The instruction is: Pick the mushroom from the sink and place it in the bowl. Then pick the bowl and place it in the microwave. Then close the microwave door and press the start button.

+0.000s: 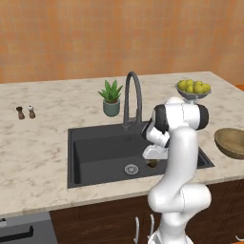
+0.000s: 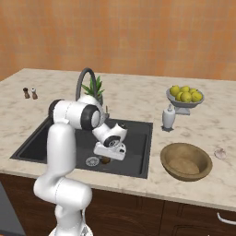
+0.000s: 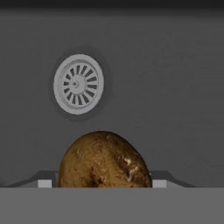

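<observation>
From the left base view the end effector (image 1: 153, 161) is down inside the sink (image 1: 95, 152) right over the mushroom (image 1: 153, 163), next to the drain (image 1: 131, 168), so we're barely into step one. Right base view has the bowl (image 2: 186, 161) sitting empty on the worktop (image 2: 138, 103) beside the sink, meaning the bowl drop, microwave, door and start button are all left. Hand view puts the mushroom (image 3: 105, 160) snug between the finger tips, which look clamped on it, though I'd call that likely, not certain.
</observation>
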